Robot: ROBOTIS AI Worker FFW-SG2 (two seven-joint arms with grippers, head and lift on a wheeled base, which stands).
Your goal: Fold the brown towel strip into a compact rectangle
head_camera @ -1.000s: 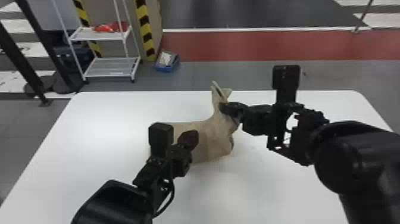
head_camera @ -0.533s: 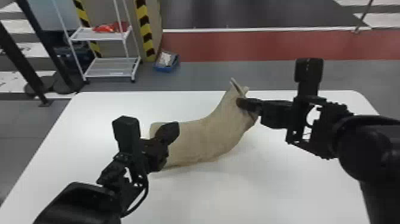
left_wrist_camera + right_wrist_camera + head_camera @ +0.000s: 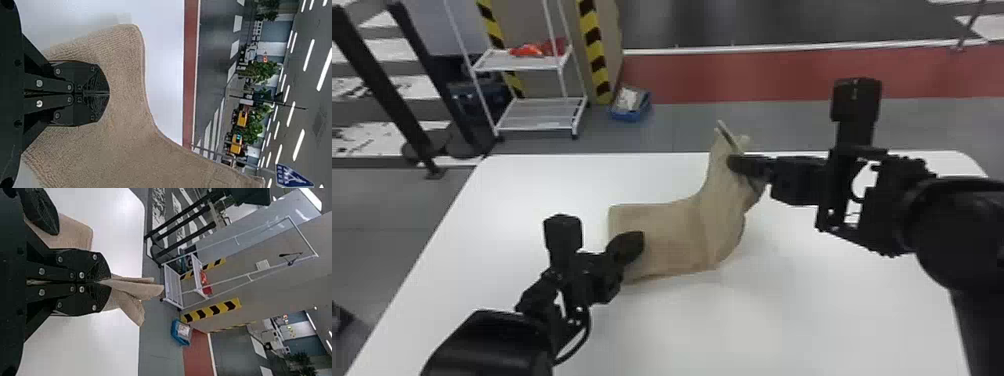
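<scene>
The left claw (image 3: 637, 241) has its two fingers brought together, with no gap to be seen between the tips. It is over the left part of the brown towel strip (image 3: 674, 235), and in the left wrist view the cloth spreads on both sides of the claw and out past its fingertips to an edge, with white table (image 3: 802, 320) beyond. Whether the fingertips press on the cloth, I cannot tell.

The right claw (image 3: 733, 163) is closed on the towel's right end, holding it up off the table. Gathered layers pass between its fingers; in the right wrist view, loose folds of them poke out beyond the tips. From this grip the cloth hangs down and runs leftward to the left claw, bending about midway between the two. The part nearer the left claw lies low and fairly flat, while the part under the right claw rises steeply and is creased.

The right claw is higher than the left one and farther forward, well apart from it, with the towel bridging the space between. Past the table's far edge, a blue bin (image 3: 630, 116) sits beyond the left claw, and a white wire cart (image 3: 539, 117) stands beyond that claw and to its left.
</scene>
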